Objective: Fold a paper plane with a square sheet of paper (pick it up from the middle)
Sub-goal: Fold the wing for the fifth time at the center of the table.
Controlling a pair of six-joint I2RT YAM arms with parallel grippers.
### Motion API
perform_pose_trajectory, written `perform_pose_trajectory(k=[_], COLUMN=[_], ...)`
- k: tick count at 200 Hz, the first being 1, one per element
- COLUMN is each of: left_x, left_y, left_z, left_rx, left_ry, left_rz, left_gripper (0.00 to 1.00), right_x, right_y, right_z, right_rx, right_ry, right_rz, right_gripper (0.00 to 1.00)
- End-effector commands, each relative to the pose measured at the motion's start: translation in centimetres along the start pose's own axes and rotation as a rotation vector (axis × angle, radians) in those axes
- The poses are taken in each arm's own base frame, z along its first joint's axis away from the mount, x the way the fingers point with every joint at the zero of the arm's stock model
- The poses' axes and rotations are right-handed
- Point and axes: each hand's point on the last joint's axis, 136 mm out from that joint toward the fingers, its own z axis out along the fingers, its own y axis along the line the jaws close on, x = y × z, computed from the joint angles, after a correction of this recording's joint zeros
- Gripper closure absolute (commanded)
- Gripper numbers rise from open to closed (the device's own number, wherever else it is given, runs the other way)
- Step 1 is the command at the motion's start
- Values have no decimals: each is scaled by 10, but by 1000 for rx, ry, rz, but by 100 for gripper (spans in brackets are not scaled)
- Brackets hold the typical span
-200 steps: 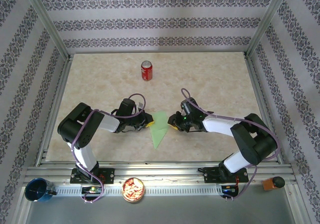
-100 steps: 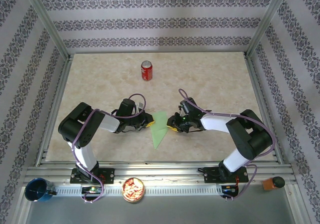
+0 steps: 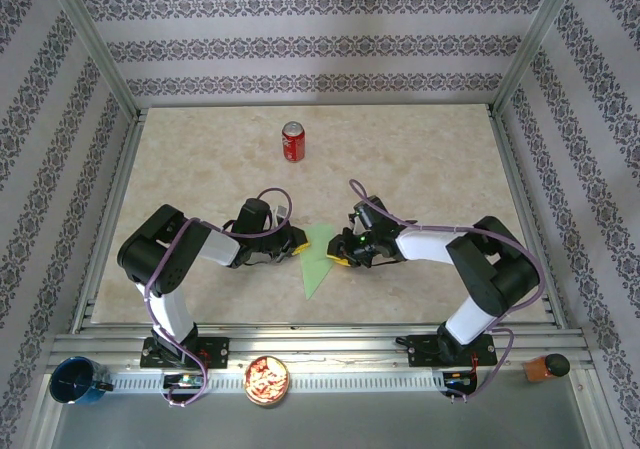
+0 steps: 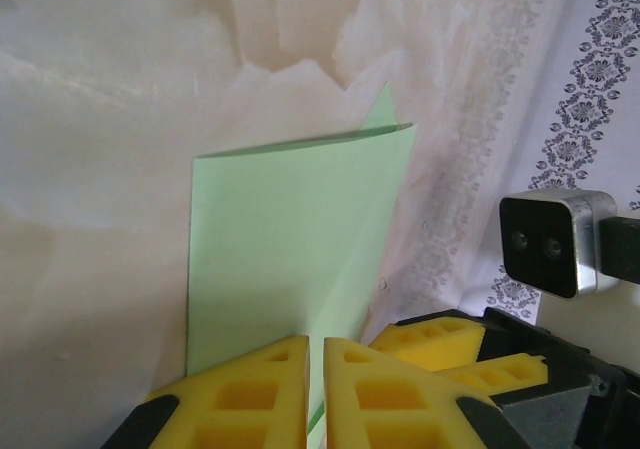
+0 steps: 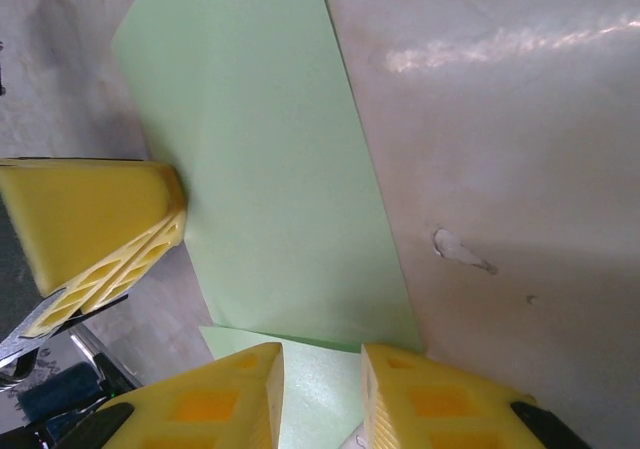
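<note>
We see the square sheet of paper (image 4: 290, 239), thin, smooth, matt, the table (image 5: 500, 119) beneath it, glossy marble-look surface, left gripper (image 4: 315, 347) and right gripper (image 5: 320, 357) at its edges, matt yellow plastic, can (image 3: 292, 141) beyond it, shiny painted metal.

A red can (image 3: 292, 141) is seen standing upright toward the far side of the marbled table (image 3: 420, 159). Along the near rail, a blue cup (image 3: 74, 380), a bowl (image 3: 248, 380) of snacks and an orange block (image 3: 545, 367) are set.
</note>
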Motion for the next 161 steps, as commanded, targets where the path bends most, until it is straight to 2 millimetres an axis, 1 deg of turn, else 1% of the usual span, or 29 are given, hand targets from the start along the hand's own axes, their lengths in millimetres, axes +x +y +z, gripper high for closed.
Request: perform_pose_trajectory(k=[1, 30, 47, 66, 104, 147, 161], left_x=[15, 15, 14, 13, 14, 14, 14], left_y=[23, 24, 24, 22, 22, 20, 18], left_z=[7, 6, 6, 6, 6, 6, 6], left_rx=[-48, -49, -49, -41, -37, -28, -23], left_ry=[47, 45, 43, 39, 43, 43, 43], left_rz=[-48, -47, -47, -42, -43, -41, -42], left_gripper=[87, 87, 88, 87, 87, 87, 88], right_x=[0, 6, 12, 12, 11, 10, 9], right_y=[-1, -12, -14, -15, -8, 6, 12], right_z=[-8, -12, -10, -7, 3, 16, 17], right_rx=[18, 46, 59, 50, 36, 19, 2], right_ry=[-38, -78, -73, -75, -56, -47, -56], right_rz=[-7, 34, 26, 44, 50, 37, 39], right_gripper=[72, 71, 71, 71, 71, 73, 73])
